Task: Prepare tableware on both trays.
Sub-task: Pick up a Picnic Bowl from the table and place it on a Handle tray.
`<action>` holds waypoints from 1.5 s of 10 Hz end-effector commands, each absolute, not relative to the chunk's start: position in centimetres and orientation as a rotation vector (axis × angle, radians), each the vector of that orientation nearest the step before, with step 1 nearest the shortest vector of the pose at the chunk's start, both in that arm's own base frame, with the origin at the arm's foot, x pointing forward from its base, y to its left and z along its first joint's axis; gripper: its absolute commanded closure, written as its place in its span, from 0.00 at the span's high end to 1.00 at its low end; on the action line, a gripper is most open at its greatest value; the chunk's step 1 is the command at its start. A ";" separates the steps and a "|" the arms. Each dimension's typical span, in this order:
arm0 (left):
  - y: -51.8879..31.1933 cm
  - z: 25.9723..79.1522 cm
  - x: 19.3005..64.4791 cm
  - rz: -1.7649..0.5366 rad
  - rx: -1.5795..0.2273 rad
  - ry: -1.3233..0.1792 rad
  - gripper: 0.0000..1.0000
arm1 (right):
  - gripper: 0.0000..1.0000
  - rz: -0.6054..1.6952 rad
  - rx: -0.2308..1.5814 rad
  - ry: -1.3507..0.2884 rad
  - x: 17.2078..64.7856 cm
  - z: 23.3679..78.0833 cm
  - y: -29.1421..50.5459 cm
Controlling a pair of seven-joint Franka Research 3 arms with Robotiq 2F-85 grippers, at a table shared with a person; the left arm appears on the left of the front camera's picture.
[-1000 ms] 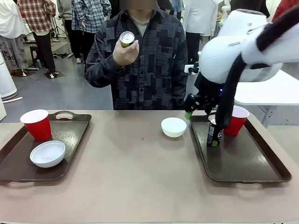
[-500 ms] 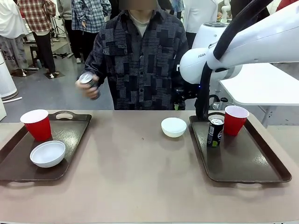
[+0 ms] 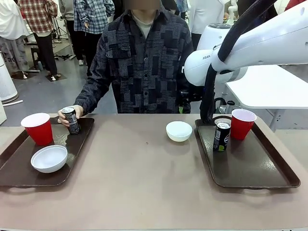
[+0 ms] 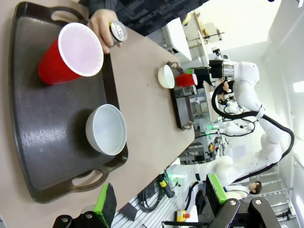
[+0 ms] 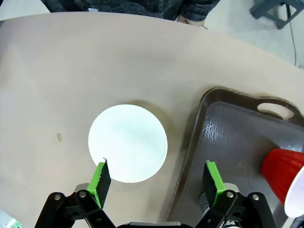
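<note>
My right fingers (image 5: 101, 179) stand spread wide with nothing between them. The loose white bowl (image 5: 127, 142) sits mouth up on the table (image 5: 57, 71) just ahead of them, nearer one pad. The rim of the right tray (image 5: 194, 142) runs ahead of the other pad. The right red cup (image 5: 280, 173) on that tray is cut off by the picture's edge, and I can make out a grey round shape half hidden behind that pad. From the front, a slim dark can (image 3: 221, 136) stands upright on that tray, just beside the cup. My left fingers (image 4: 106, 205) are likewise wide apart and empty, well back from the left tray (image 4: 42, 123), whose long axis runs away from them. On it sit the left red cup (image 4: 71, 52) and the left white bowl (image 4: 107, 129), both mouth up. Past the cup, the person's hand (image 4: 100, 26) grips a second can (image 4: 117, 32) upright at the tray's far rim; its label is too small to read. The stretch of table between the trays holds just the loose bowl.
</note>
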State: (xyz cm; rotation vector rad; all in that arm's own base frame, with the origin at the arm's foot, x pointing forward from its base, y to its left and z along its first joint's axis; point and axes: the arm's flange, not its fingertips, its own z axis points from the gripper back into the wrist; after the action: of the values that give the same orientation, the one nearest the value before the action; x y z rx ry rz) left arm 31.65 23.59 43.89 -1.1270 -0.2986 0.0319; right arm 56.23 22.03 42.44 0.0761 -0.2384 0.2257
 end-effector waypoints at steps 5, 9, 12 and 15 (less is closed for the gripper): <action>23.6 44.2 31.5 0.030 -1.129 -0.306 1.00 | 1.00 0.237 0.057 -0.145 58.0 38.0 22.3; 23.6 44.2 31.5 0.030 -1.129 -0.306 1.00 | 0.98 0.240 0.035 -0.096 58.8 35.5 22.5; 23.6 44.2 31.5 0.030 -1.129 -0.306 1.00 | 0.66 0.239 0.020 -0.073 59.3 34.6 22.6; 23.6 44.2 31.5 0.030 -1.129 -0.306 1.00 | 0.39 0.238 0.015 -0.055 59.4 34.1 22.5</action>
State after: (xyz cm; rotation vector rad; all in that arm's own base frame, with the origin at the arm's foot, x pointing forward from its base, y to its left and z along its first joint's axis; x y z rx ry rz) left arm 31.65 23.59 43.89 -1.1270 -0.2986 0.0319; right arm 58.61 22.38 34.07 0.0552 -0.0574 0.2206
